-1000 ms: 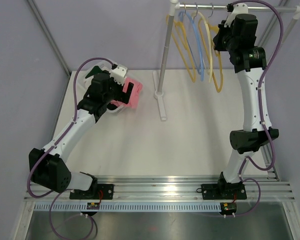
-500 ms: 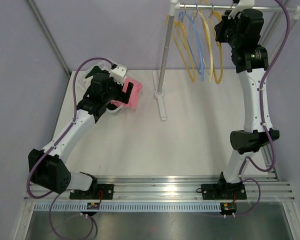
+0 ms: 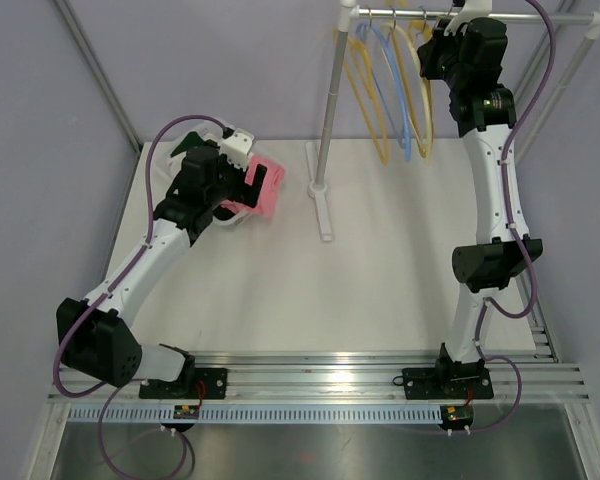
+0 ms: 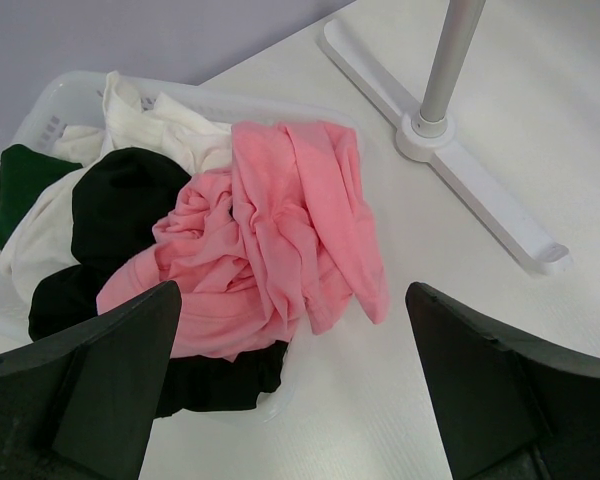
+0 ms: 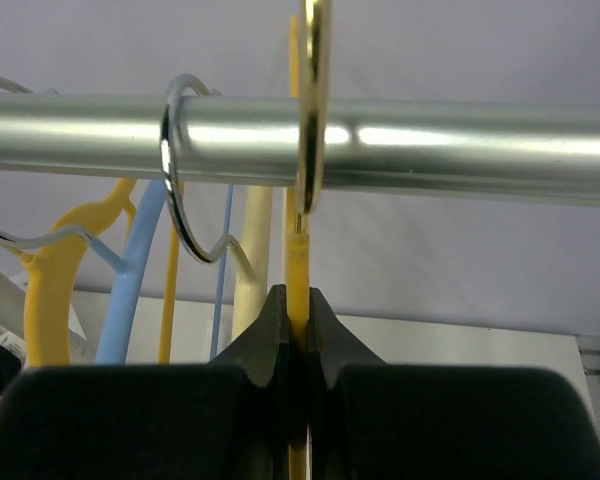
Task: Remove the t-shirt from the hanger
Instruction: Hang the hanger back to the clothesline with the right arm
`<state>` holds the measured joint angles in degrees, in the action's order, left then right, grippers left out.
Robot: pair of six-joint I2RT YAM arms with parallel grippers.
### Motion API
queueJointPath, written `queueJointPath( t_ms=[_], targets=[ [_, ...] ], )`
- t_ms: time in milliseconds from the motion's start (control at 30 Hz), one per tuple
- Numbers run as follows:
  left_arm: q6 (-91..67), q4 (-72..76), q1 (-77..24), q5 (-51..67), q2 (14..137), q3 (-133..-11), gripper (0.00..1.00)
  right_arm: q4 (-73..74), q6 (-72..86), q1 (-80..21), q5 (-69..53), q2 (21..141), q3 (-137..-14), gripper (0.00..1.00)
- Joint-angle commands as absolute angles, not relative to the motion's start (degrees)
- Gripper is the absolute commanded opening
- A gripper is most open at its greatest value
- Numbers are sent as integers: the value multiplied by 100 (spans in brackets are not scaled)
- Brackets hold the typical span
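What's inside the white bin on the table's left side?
A pink t-shirt lies on top of a black garment, a white garment and a green garment in the bin. Anything beneath them is covered.

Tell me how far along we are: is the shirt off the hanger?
Looks done: the pink t-shirt lies on the clothes pile in the bin, below the open left gripper, and the hangers on the rail look bare. In hand: the right gripper is shut on the yellow hanger, its hook at the rail. Left: open and staying still.

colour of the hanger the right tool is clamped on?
Yellow. The hanger shows best in the right wrist view, pinched in the right tool.
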<state>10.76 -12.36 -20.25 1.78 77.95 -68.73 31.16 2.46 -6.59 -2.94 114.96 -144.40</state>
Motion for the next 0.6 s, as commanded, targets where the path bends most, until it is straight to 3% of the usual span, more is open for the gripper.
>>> queueJointPath(
  t_ms=[0,567],
  targets=[
    [1151,-976,-2048,290,7603,-6803,99,2575,395,-615,-545,11531,-14765,0],
    [1134,-1037,-2048,369,7655,-6838,99,2988,703,-431,-808,11936,-14555,0]
  ],
)
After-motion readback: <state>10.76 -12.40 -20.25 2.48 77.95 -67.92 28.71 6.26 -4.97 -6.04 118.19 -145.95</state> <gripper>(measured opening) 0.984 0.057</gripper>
